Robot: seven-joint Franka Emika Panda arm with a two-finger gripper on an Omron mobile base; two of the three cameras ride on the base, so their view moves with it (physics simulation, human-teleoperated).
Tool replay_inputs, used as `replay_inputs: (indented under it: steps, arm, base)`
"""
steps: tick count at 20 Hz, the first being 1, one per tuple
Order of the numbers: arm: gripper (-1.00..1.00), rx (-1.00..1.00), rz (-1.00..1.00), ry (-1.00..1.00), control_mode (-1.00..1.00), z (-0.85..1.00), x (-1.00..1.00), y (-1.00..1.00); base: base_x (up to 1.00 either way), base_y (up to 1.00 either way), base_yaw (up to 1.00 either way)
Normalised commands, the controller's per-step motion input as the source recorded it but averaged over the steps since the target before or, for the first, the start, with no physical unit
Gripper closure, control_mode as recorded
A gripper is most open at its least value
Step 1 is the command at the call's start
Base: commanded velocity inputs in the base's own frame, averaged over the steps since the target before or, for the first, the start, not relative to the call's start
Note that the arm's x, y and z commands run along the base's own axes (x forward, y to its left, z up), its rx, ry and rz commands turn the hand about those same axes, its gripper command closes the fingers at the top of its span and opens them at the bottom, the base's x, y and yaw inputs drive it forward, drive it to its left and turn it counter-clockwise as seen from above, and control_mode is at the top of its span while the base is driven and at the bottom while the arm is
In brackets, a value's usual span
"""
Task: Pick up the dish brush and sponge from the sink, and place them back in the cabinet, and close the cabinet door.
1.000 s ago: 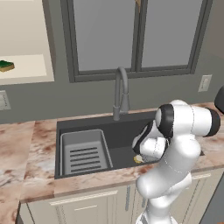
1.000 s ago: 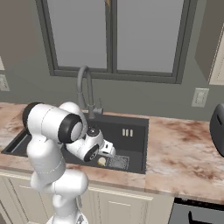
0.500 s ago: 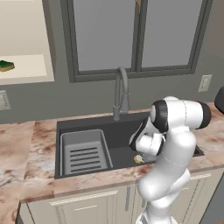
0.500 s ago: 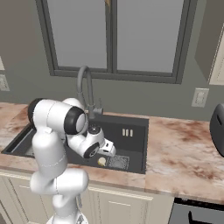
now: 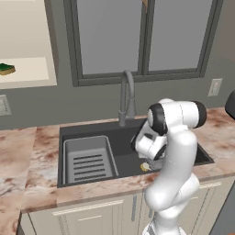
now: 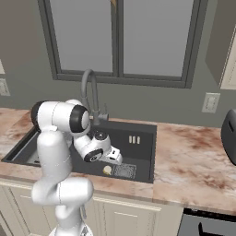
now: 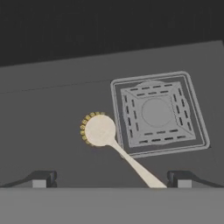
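Here, the pincer (image 7: pixel 111 179) hangs spread over the sink (image 7: pixel 52 105) floor; the dish brush (image 7: pixel 99 130) lies just beside the square drain (image 7: pixel 157 113), bare floor to its left.

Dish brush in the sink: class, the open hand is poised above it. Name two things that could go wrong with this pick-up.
1. The dish brush lies flat on the sink floor, so the fingers of the hand may strike the floor or slip off its thin handle.
2. Its handle touches the drain grate; a nudge could push it there.
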Motion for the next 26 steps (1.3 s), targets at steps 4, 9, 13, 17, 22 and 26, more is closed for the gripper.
replay_inputs:
  steps: [4, 9, 13, 17, 22, 26]
  arm:
    - [-1.0, 0.0, 0.02, 0.0, -1.0, -0.25, 0.0, -0.06]
    - [-1.0, 0.0, 0.03, 0.0, -1.0, -0.25, 0.0, -0.07]
    - [-1.0, 0.0, 0.03, 0.0, -1.0, -0.3, 0.0, -0.01]
    - [-1.0, 0.0, 0.0, 0.0, -1.0, -0.32, 0.0, 0.0]
    - [-1.0, 0.0, 0.0, 0.0, -1.0, -0.31, 0.0, 0.0]
    - [-1.0, 0.0, 0.0, 0.0, -1.0, -0.25, 0.0, 0.0]
  base:
    - [0.0, 0.0, 0.0]
    - [0.0, 0.0, 0.0]
    - [0.0, 0.0, 0.0]
    - [0.0, 0.0, 0.0]
    - [0.0, 0.0, 0.0]
    - [0.0, 0.0, 0.0]
